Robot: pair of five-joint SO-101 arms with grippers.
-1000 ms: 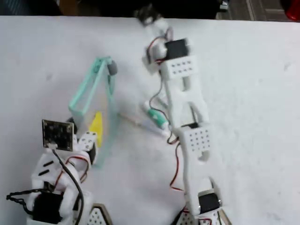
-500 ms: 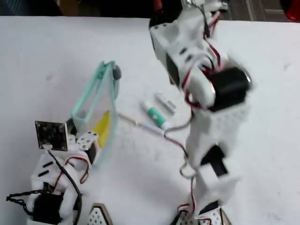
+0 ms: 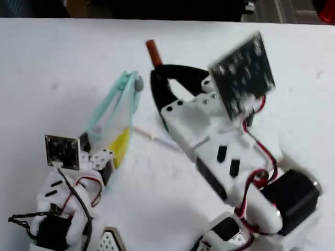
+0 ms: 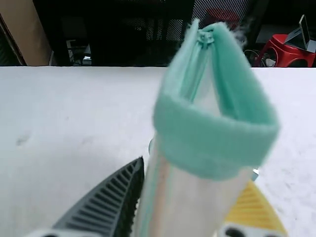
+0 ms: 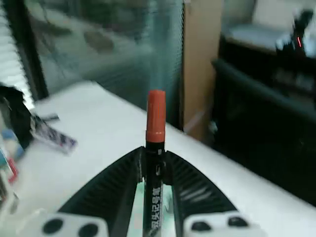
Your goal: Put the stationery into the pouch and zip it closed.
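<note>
Left gripper (image 3: pixel 111 152) fingers clamp the near end of the open pouch (image 3: pixel 112 111) at table (image 3: pixel 298 68) left; right gripper (image 5: pixel 154 154) fingers clamp a red-capped marker (image 3: pixel 153 53), just right of the pouch's far end

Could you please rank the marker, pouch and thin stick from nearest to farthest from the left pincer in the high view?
1. Pouch, gripped in the left pincer.
2. Thin stick, flat on the table beside the pouch.
3. Marker, held up by the right pincer, farthest back.
</note>
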